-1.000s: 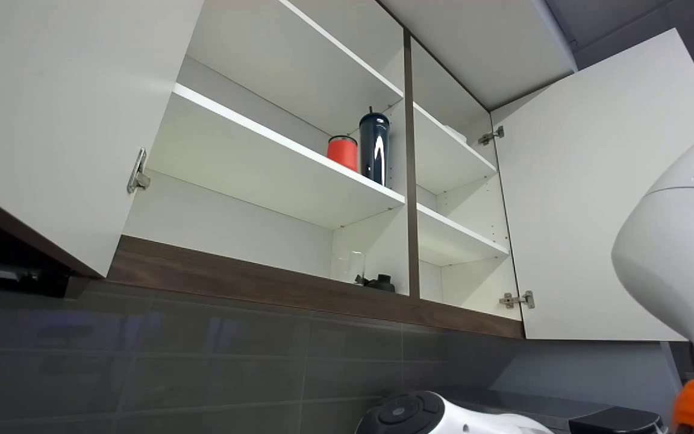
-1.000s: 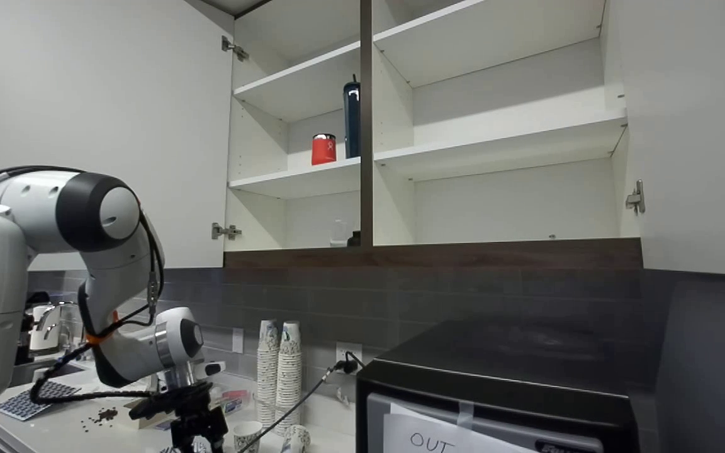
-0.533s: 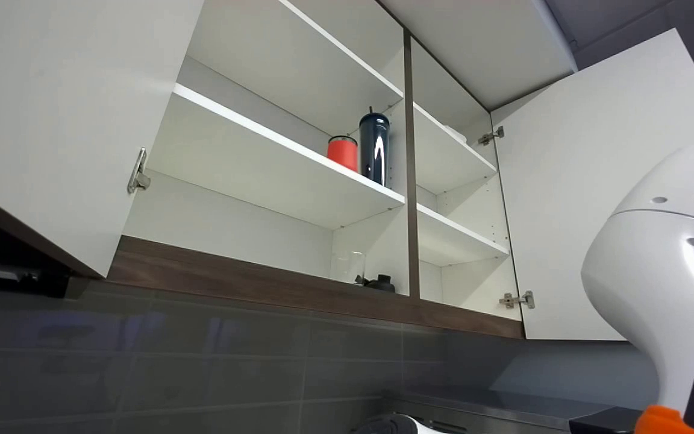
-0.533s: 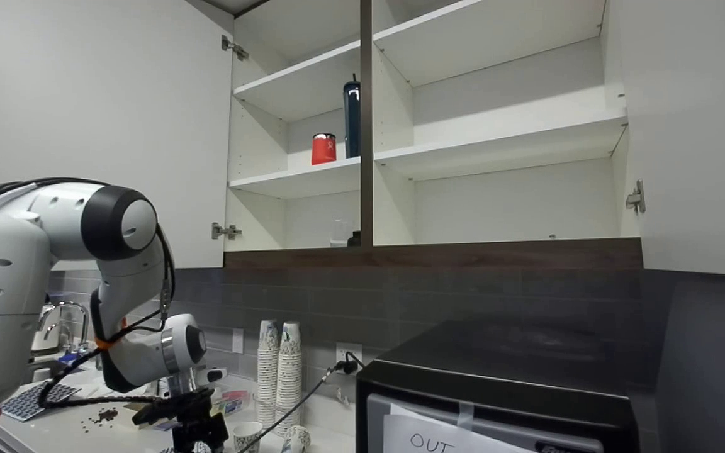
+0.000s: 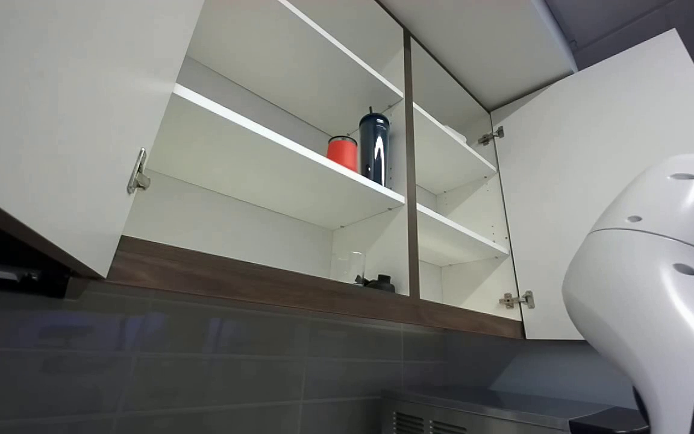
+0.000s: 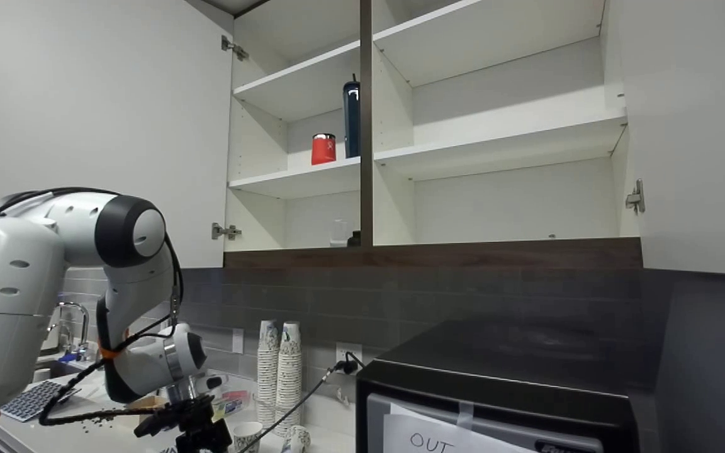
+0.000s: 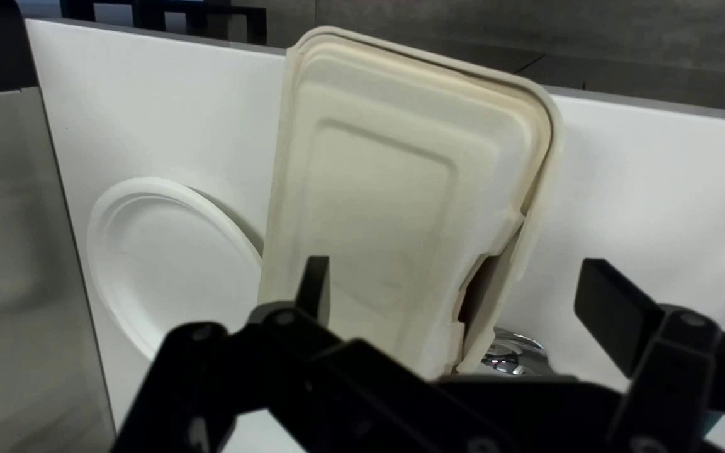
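My gripper (image 7: 465, 299) is open, with nothing between its fingers, above a white counter (image 7: 652, 189). It also shows at the lower left in an exterior view (image 6: 202, 431). In the wrist view a beige clamshell food container (image 7: 387, 201) lies below the fingers. The left finger overlaps its lid, and the right finger is over bare counter. The container's front edge gapes slightly. A white oval plate (image 7: 174, 264) lies beside it, partly hidden under it. A shiny metal object (image 7: 517, 355) shows below the container, mostly hidden by the gripper.
An open cabinet holds a red tumbler (image 6: 323, 149) and a dark blue tumbler (image 5: 374, 149). Cup stacks (image 6: 279, 371), a power cable (image 6: 299, 402) and a black appliance (image 6: 494, 371) stand beside the arm. A metal panel (image 7: 10, 264) borders the counter.
The arm has moved lower in both exterior views, shifting right in the view with the cups and left in the cabinet close-up. Its wrist has dropped out of that close-up. The cabinet items are unmoved.
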You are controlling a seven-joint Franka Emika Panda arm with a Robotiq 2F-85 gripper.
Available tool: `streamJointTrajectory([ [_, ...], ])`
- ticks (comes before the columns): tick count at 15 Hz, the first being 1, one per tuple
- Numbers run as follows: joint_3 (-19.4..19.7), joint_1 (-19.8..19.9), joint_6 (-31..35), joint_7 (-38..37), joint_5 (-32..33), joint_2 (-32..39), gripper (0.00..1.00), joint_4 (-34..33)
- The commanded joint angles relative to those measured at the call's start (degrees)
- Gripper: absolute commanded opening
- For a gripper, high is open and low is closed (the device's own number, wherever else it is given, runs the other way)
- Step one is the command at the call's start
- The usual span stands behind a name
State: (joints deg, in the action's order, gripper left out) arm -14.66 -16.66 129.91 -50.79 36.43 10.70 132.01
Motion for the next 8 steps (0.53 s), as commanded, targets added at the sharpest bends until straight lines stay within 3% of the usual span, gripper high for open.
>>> streamJointTrajectory([
  [1,1.5,-3.4,-1.9,-4.8,3.5,5.8,1.0,-4.1],
  [8,4.5,-7.4,-5.8,-10.1,5.8,12.2,1.0,-9.2],
])
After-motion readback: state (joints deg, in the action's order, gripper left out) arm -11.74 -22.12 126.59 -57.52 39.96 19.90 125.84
